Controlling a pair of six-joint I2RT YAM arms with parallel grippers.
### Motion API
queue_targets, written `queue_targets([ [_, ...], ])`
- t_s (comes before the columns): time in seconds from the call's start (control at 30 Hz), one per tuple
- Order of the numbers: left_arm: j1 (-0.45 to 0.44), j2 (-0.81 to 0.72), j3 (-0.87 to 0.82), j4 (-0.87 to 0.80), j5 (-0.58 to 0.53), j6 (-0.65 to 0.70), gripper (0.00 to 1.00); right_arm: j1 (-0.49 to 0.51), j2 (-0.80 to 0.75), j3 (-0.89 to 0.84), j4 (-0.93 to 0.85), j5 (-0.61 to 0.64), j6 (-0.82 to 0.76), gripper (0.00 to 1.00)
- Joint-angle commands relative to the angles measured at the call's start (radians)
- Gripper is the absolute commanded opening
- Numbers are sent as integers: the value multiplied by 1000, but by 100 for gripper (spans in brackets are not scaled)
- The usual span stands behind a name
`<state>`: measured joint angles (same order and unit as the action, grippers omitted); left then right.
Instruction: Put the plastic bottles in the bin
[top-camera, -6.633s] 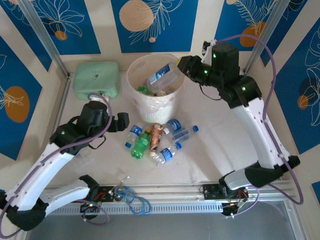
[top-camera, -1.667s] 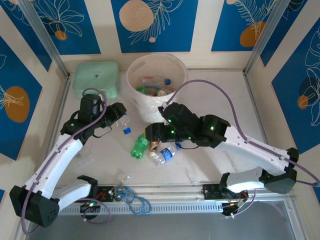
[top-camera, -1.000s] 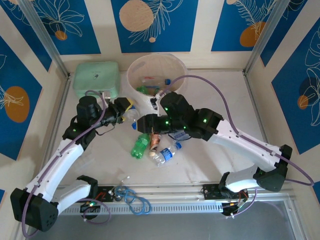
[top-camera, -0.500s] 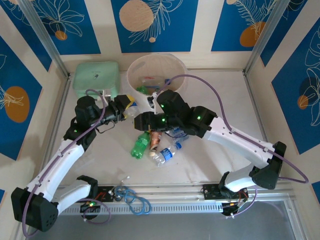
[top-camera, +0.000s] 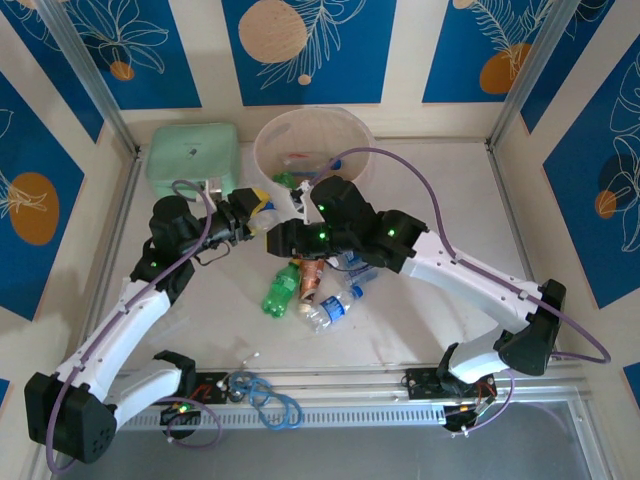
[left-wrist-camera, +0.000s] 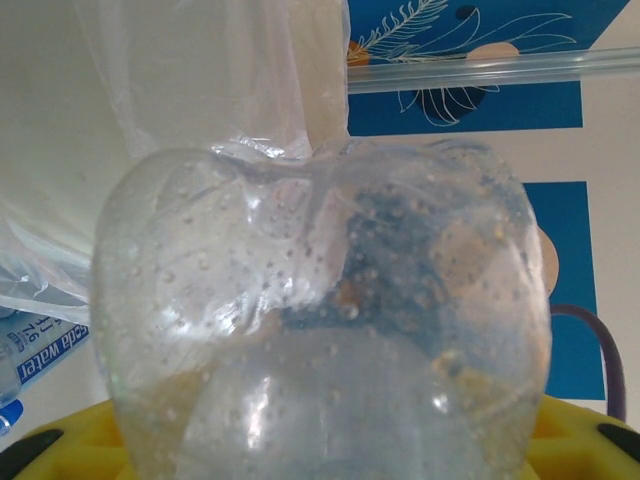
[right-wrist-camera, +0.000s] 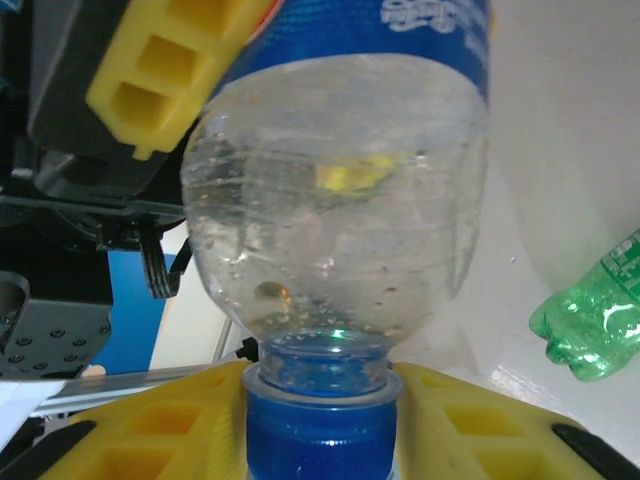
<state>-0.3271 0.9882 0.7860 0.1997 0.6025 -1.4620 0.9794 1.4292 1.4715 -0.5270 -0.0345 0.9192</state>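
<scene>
Gripping one clear bottle (top-camera: 266, 222) from both ends: the left end effector (top-camera: 248, 213) is clamped on its base, yellow fingers (left-wrist-camera: 578, 442) hugging the rounded bottom. The right end effector (top-camera: 279, 240) is closed on the blue cap (right-wrist-camera: 320, 432), a pad (right-wrist-camera: 150, 440) snug on either side. The bottle hangs off the counter (top-camera: 430, 330), just beside the near-left wall of the bin (top-camera: 300, 112). Several bottles (top-camera: 303, 170) lie inside the bin. Down on the counter lies a green bottle (top-camera: 280, 291), touching a brown-labelled bottle (top-camera: 311, 281), and a blue-labelled bottle (top-camera: 336, 305) just beside them. A mint-green case (top-camera: 193, 158) sits left of the bin.
</scene>
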Motion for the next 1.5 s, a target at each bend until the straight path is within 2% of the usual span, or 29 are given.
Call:
queue_targets([
  [0.0, 8, -13, -8, 50, 23, -9, 48, -2, -2, 3, 10, -12, 3, 30],
  [0.1, 8, -13, -8, 37, 22, 0, 48, -3, -7, 8, 3, -7, 0, 22],
  [0.17, 7, -14, -5, 23, 17, 12, 52, -3, -12, 14, -6, -2, -4, 19],
  [0.27, 8, -27, 10, -42, -3, 68, 81, -6, -18, 36, -34, 11, -13, 17],
  [0.3, 8, -35, 23, -81, -12, 101, 98, -10, -18, 50, -46, 15, -17, 17],
  [0.33, 8, -42, 42, -121, -21, 137, 100, -14, -17, 70, -61, 17, -24, 16],
  [0.57, 7, -75, 197, -354, -77, 363, 100, -83, 5, 245, -189, 42, -81, 15],
  [0.73, 8, -81, 277, -535, -117, 528, 100, -201, 15, 314, -235, 0, -97, 16],
  [0.93, 8, -101, 270, -681, -190, 651, 99, -341, 56, 360, -293, -36, -110, 16],
  [1.3, 8, -155, 175, -749, -225, 709, 95, -442, 182, 502, -402, -8, -180, 16],
  [1.47, 7, -160, 150, -759, -248, 708, 94, -456, 231, 553, -438, 9, -199, 24],
])
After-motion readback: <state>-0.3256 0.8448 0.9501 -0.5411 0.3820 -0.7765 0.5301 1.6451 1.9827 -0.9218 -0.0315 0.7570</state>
